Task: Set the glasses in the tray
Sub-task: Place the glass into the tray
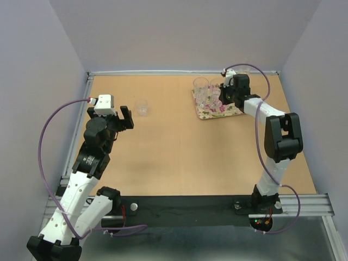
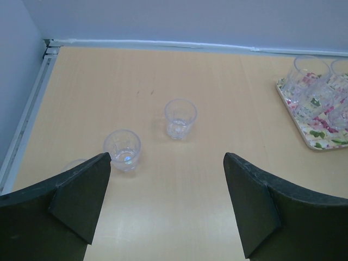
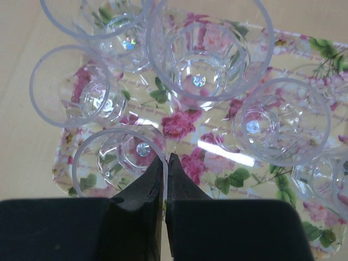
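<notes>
Pinching an upright glass by its rim at the tray corner, right gripper closed, left gripper spread wide

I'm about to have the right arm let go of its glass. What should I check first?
1. The right gripper is shut on the rim of the held glass: ok.
2. The held glass is over the tray, inside its edge: ok.
3. The held glass's base rests on the tray: cannot tell.
4. There is a gap between it and the neighbouring glass: cannot tell.
5. The left gripper is open and empty: ok.
6. All glasses are in the tray: not ok. The nearer loose glass and farther loose glass stand on the table.
</notes>
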Available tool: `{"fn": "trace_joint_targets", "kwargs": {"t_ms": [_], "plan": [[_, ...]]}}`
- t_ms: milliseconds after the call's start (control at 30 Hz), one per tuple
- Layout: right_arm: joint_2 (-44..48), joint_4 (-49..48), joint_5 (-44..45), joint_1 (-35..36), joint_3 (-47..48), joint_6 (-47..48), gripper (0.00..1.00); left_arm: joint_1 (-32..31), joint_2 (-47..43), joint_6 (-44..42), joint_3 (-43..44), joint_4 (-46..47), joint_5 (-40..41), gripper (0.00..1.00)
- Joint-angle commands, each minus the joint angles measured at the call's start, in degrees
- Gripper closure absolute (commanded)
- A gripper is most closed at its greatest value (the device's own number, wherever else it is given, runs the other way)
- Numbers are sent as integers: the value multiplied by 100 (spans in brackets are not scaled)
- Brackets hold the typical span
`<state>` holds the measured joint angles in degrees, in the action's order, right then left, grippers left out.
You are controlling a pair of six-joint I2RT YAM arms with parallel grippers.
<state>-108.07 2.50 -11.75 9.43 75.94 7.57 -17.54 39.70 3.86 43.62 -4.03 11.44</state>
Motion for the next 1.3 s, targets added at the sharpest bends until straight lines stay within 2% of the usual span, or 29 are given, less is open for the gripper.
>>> {"fn": "trace_joint_targets", "kwargs": {"t_ms": [0,300,767,1067,1267], "plan": [[-170,-540,155,-20,395,-168,98,23,11,-34,-46,324,86,4],[-460,-549,226,-29,720,-248,92,31,11,-52,-46,315,104,4],[-496,-540,234,-20,791,-265,69,31,2,-52,-55,315,121,4],[75,-523,243,-20,536,-2,47,40,-33,-34,-64,315,148,4],[707,-391,16,-20,150,226,38,40,-42,-34,-55,324,148,4]]}}
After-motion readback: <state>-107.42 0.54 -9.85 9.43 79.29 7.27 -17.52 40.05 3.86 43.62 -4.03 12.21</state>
